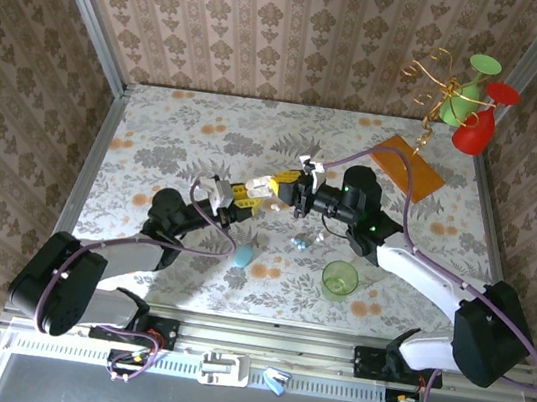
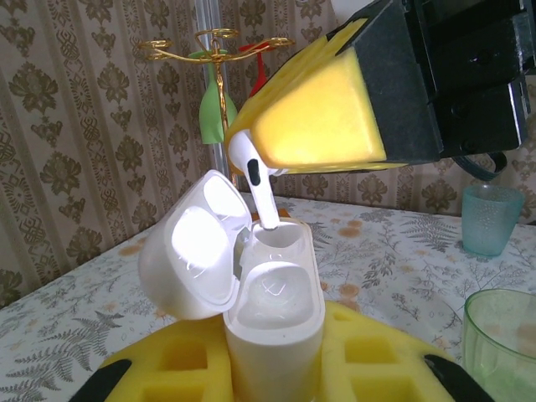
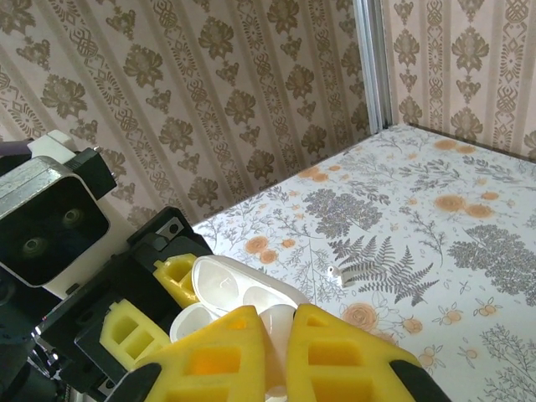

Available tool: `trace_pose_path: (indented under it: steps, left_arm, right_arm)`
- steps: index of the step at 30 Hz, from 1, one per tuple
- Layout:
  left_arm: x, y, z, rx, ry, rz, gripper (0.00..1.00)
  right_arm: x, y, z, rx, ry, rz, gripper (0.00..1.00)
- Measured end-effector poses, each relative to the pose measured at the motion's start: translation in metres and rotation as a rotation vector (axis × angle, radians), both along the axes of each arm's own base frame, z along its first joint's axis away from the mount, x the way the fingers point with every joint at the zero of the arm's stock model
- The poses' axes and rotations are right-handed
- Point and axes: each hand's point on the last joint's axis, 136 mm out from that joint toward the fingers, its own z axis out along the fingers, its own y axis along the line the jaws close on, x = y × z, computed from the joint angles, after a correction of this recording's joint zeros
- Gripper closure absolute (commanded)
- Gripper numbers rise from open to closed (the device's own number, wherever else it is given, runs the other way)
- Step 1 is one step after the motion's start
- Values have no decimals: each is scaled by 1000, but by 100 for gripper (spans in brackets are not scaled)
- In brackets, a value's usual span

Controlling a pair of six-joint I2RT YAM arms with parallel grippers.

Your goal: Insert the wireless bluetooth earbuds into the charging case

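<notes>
White earbud (image 2: pixel 249 170) pinched tight in your right gripper (image 3: pixel 276 335) had its stem at a socket of the case (image 2: pixel 276 322) your left gripper (image 2: pixel 272 368) clamped; you likely needed a straight, slow push.

We see a robot test cell dressed up as a home: damask wallpaper panels (image 1: pixel 274 30) stand on three sides, joined by bare metal posts (image 1: pixel 85 7) at ten and two o'clock. The counter (image 1: pixel 188 128) wears a floral cloth, and at six o'clock a slotted aluminium rail (image 1: pixel 268 342) carries two arm bases (image 1: pixel 53 290). A gold wire stand (image 1: pixel 442 86) hung with cups sits at two o'clock.
</notes>
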Motion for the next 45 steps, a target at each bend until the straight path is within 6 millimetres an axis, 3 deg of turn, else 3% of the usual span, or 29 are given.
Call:
trace_pose_path:
  steps: [17, 20, 29, 33, 39, 45]
  left_arm:
    - [7, 1, 5, -5, 12, 50, 100]
    - [10, 1, 6, -7, 12, 60, 100]
    - [14, 2, 7, -9, 10, 86, 100]
    - [14, 2, 6, -5, 4, 87, 100]
    - [16, 2, 1, 9, 6, 89, 100]
    - [14, 1, 1, 12, 1, 80, 100]
  right_arm:
    - [2, -1, -10, -45, 13, -19, 89]
    - [4, 1, -10, -60, 15, -29, 85]
    - [7, -1, -16, -87, 43, -56, 57]
    - [5, -8, -7, -64, 64, -83, 51]
    - [10, -26, 15, 5, 86, -159, 49]
    - [19, -33, 11, -15, 148, -209, 51]
